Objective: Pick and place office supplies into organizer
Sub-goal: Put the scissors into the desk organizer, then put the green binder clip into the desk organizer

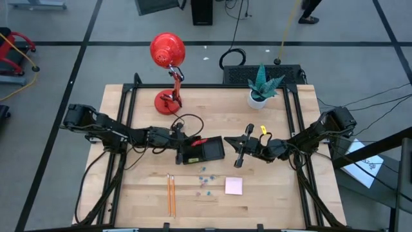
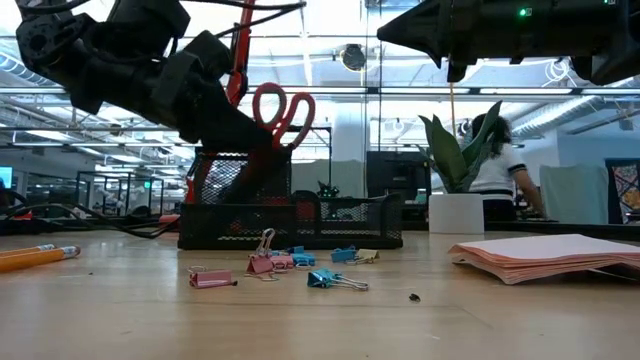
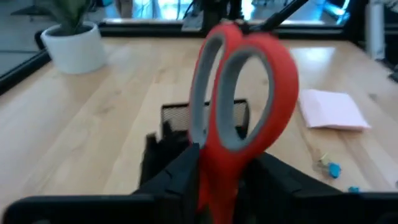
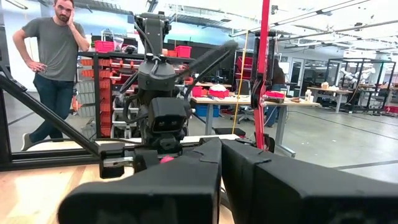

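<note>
Reaching in from the left side of the table (image 1: 129, 193), the left gripper (image 1: 182, 143) sits over the left end of the organizer (image 1: 205, 150), a small black mesh tray near the middle of the table. The scissors (image 2: 283, 115) stand blades-down in the taller left compartment, their red handles sticking up above the mesh. In the left wrist view the dark fingers (image 3: 177, 177) flank the base of the red handles (image 3: 239, 106); whether they press on the scissors or have just parted from them cannot be told.

In front of the organizer, nearer the table's front edge, two orange pencils (image 1: 171, 194) lie side by side and well apart from the tray. To their right a loose scatter of small clips (image 1: 205, 181), blue and pink, lies on the wood just in front of the organizer; the low view shows them as binder clips (image 2: 335, 280) lying apart from one another. Farther right sits the pink sticky-note pad (image 1: 234, 186), flat on the table.

Right of the organizer the right gripper (image 1: 239, 149) hangs above the table with its fingers pressed together and nothing between them, close to the tray's right end but not touching it.

At the back of the table a red desk lamp (image 1: 168, 64) stands left of centre and a small potted plant (image 1: 260, 87) in a white pot stands to the right. Beyond the table, the right wrist view shows a person (image 4: 57, 68) standing in a grey shirt.
</note>
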Controlling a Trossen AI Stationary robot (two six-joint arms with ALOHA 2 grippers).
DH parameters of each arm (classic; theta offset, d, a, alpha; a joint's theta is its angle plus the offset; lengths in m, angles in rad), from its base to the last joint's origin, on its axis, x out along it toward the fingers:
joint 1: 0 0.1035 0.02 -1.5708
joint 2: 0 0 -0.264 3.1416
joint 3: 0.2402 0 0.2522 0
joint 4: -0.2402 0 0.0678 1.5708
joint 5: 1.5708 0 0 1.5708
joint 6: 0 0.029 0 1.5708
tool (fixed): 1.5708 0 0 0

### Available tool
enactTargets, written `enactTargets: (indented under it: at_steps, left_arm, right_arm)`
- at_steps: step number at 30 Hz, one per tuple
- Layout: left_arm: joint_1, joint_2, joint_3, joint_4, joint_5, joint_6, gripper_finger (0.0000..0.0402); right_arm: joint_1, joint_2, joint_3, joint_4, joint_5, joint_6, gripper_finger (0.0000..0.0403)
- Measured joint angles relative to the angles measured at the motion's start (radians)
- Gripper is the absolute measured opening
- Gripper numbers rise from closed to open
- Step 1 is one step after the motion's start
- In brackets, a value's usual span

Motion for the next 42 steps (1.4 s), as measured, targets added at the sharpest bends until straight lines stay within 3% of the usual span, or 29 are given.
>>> enactTargets:
  at_steps: [7,15,19,24,29,33,38,42]
  left_arm:
    - [-0.003,-0.004,0.000,0.095,0.046,0.051,0.0189]
    - [-0.014,-0.079,0.001,0.119,0.048,0.153,0.0213]
    - [-0.045,-0.236,0.002,0.058,0.046,0.230,0.0212]
    - [-0.111,-0.539,0.002,-0.259,0.043,0.296,0.0210]
    - [-0.179,-0.827,0.002,-0.688,-0.030,0.347,0.0174]
    - [-0.223,-0.978,-0.013,-0.934,-0.168,0.320,0.0108]
    - [-0.251,-1.048,-0.123,-0.857,-0.185,0.302,0.0012]
    - [-0.253,-1.058,-0.249,-0.719,-0.186,0.310,0.0015]
  right_arm:
    - [0.000,0.000,0.000,0.000,0.000,0.000,0.0000]
    - [0.000,0.000,0.000,-0.006,0.000,0.000,0.0000]
    - [0.000,0.000,0.000,-0.009,0.000,0.000,0.0000]
    - [0.000,0.000,0.000,-0.034,0.000,0.007,0.0000]
    - [0.000,0.000,0.000,-0.078,0.000,0.052,0.0003]
    - [-0.008,0.000,0.000,-0.098,-0.080,0.053,0.0001]
    - [-0.037,0.000,0.000,-0.129,-0.239,0.084,0.0001]
    - [-0.055,0.000,0.000,-0.249,-0.327,0.122,0.0001]
